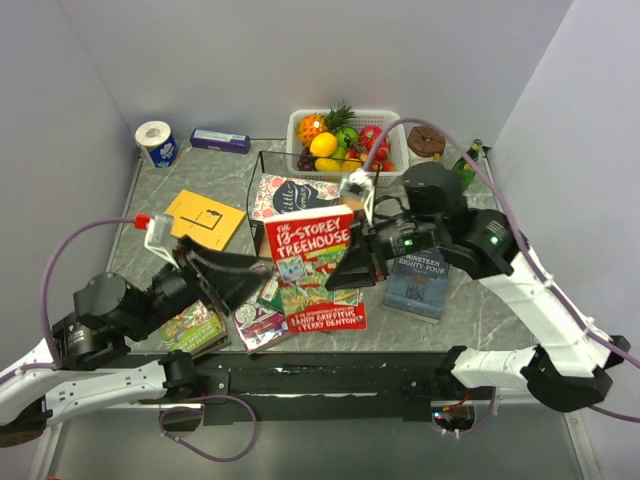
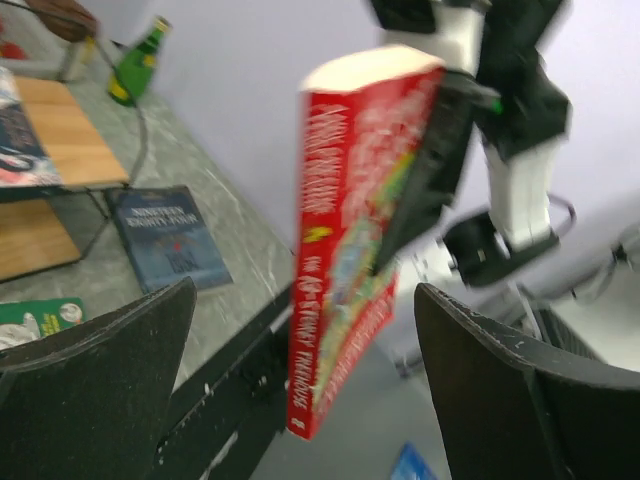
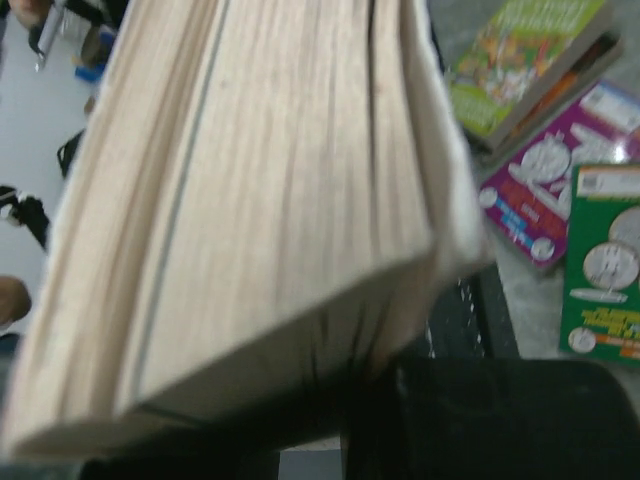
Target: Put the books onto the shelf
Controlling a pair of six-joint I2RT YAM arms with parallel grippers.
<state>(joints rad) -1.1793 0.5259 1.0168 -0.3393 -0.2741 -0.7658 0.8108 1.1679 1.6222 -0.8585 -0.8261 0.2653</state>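
Note:
The red "13-Storey Treehouse" book (image 1: 315, 265) hangs above the table with my right gripper (image 1: 356, 268) shut on its right edge. Its page edges (image 3: 250, 200) fill the right wrist view above the gripper (image 3: 340, 420). My left gripper (image 1: 245, 278) is open at the book's left, and the red spine (image 2: 345, 230) stands untouched between its wide-apart fingers (image 2: 120, 350). The shelf (image 1: 258, 170) behind holds a pale patterned book (image 1: 290, 195). On the table lie a yellow book (image 1: 205, 218), a dark blue book (image 1: 418, 280), a green book (image 1: 195, 325) and a purple book (image 1: 258, 322).
At the back stand a white fruit basket (image 1: 345, 140), a slim purple box (image 1: 220, 140), a toilet roll (image 1: 156, 142), a brown round item (image 1: 425, 142) and a green bottle (image 1: 468, 160). Grey walls close in on both sides.

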